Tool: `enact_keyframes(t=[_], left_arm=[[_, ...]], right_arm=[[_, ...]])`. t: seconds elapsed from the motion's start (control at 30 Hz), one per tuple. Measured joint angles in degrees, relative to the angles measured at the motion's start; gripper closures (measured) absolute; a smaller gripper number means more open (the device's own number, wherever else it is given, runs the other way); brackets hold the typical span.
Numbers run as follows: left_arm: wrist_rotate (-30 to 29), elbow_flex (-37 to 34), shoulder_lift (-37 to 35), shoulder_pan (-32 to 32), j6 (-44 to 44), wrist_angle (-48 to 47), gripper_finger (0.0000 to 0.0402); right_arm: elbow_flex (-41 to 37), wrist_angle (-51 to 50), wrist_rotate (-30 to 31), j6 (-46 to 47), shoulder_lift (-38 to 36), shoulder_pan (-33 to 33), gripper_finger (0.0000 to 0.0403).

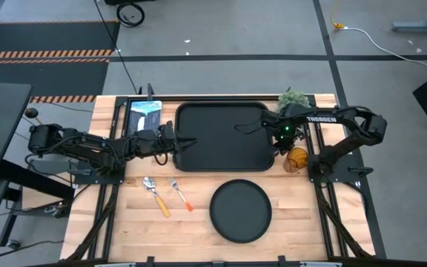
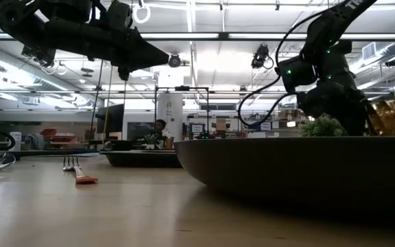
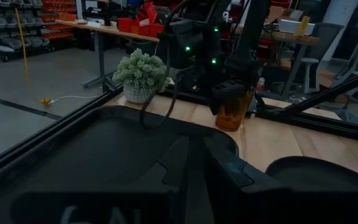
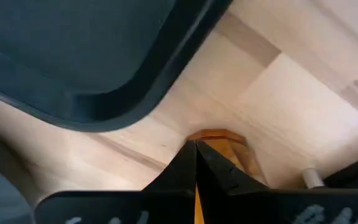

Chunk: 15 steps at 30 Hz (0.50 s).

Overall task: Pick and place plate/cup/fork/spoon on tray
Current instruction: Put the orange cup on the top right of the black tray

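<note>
The black tray [image 1: 224, 137] lies at the table's far middle. The round black plate [image 1: 241, 211] lies near the front edge. The fork [image 1: 181, 194] and the spoon [image 1: 156, 196] lie left of the plate. The amber cup [image 1: 296, 159] is on the wood by the tray's near right corner. My right gripper [image 1: 289, 144] is directly above the cup, shut and empty. My left gripper [image 1: 175, 142] hovers slightly open and empty over the tray's left edge. My right gripper comes at the cup from above, its fingers [image 4: 185, 165] pointing down. They are shut and empty near the cup's top rim [image 4: 219, 138], with a sliver of amber showing between them. The cup stays upright under the fingers [image 3: 232, 115]. Its base is on the table.
A small green plant [image 1: 293, 99] stands at the tray's far right corner, close to my right arm. A blue-and-white card [image 1: 144, 117] lies left of the tray. There is bare wood right of the plate and around the fork and spoon.
</note>
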Motion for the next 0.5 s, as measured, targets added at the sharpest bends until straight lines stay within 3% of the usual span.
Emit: enact_keyframes(t=[0.27, 0.5], left_arm=[[0.0, 0.0, 0.0, 0.0, 0.0, 1.2, 0.0349], [0.0, 0.0, 0.0, 0.0, 0.1, 1.3, 0.0349]], right_arm=[[0.0, -4.9, 11.6, -0.1, -3.9, -3.9, 0.0395], [-0.8, -10.4, 13.2, 1.4, -6.2, -11.3, 0.0396]])
